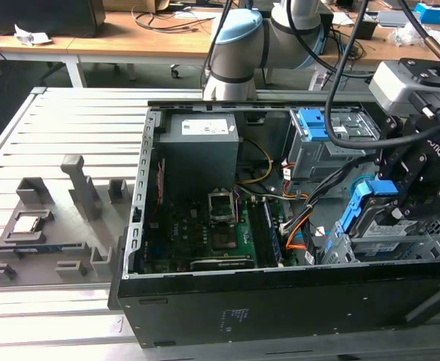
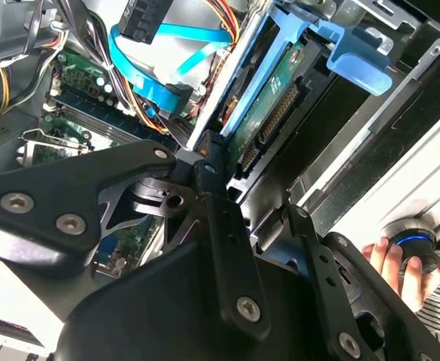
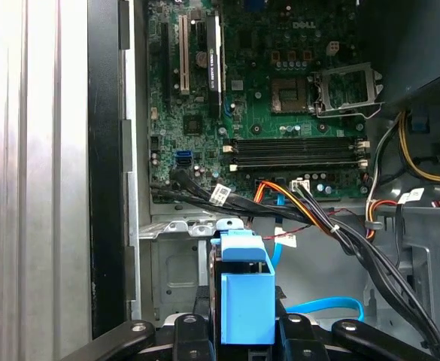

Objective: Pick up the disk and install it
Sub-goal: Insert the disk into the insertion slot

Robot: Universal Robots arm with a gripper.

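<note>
While end effector [image 3: 244, 327] pinches disk [image 1: 364, 214] edge-on, its long axis tilts approx. upright.

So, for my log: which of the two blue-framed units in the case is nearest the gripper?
The disk, on edge at the exterior view's right, held in the gripper; the other caddy sits apart, untouched.

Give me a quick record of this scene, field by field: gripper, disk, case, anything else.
disk: blue-framed, tilted over the drive cage, not lying flat in it
gripper: shut on the disk
drive cage: at the exterior view's right end of the case
case: open, motherboard exposed
person: hand by a blue-ringed knob
</note>
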